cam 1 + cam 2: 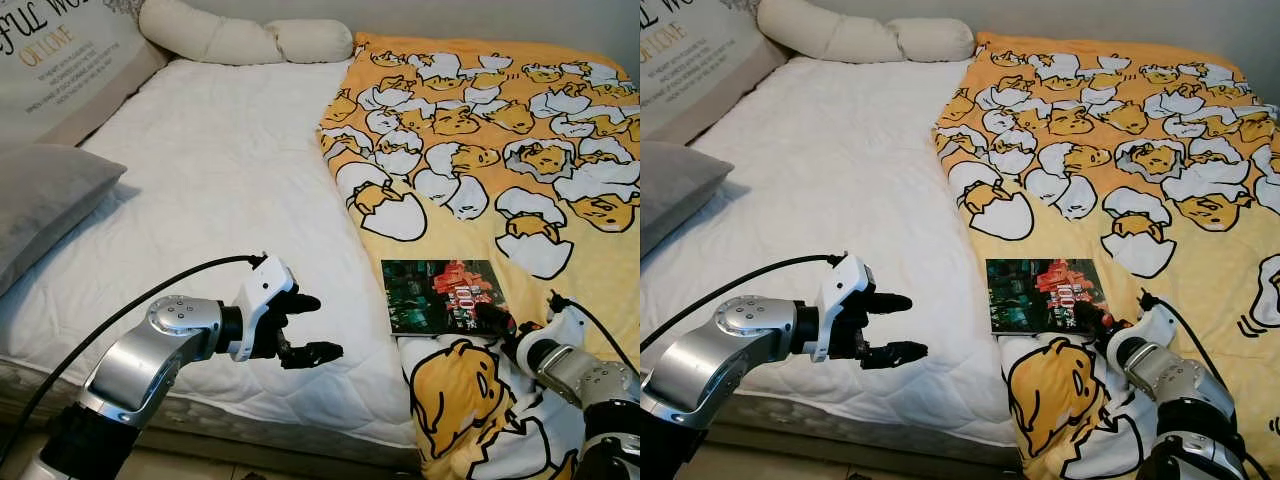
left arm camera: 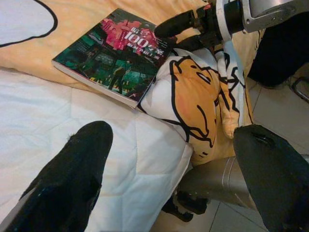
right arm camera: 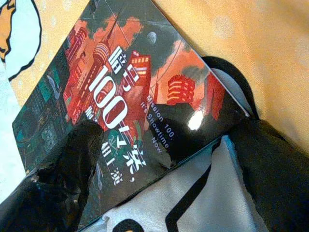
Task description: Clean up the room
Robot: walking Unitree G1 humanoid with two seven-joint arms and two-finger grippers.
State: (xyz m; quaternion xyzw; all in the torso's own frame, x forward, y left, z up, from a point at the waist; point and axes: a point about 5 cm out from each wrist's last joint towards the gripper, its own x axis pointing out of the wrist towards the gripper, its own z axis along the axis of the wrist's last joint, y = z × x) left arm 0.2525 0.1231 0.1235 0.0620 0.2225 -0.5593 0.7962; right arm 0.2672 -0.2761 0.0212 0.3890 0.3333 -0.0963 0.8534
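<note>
Head views: book (image 1: 442, 296) flat on the yellow blanket (image 1: 500, 130) near the bed's front edge, right gripper (image 1: 496, 322) at its near right corner, left gripper (image 1: 305, 328) spread and empty, well apart over the white mattress (image 1: 220, 170). Left wrist: book lying ahead, long axis slanting away. Right wrist: fingers (image 3: 67, 164) parted astride the book's corner, not yet clenched; clearly the nearer arm.

The duvet (image 1: 500, 140) is orange-yellow, printed with yellow cartoon yolk figures in white cracked eggshells outlined in black. The book (image 3: 130, 96) has a dark green-and-red cityscape cover with white lettering, apparently Chinese. The quilted mattress cover (image 1: 220, 190) is plain white, the pillow (image 1: 45, 200) grey.
</note>
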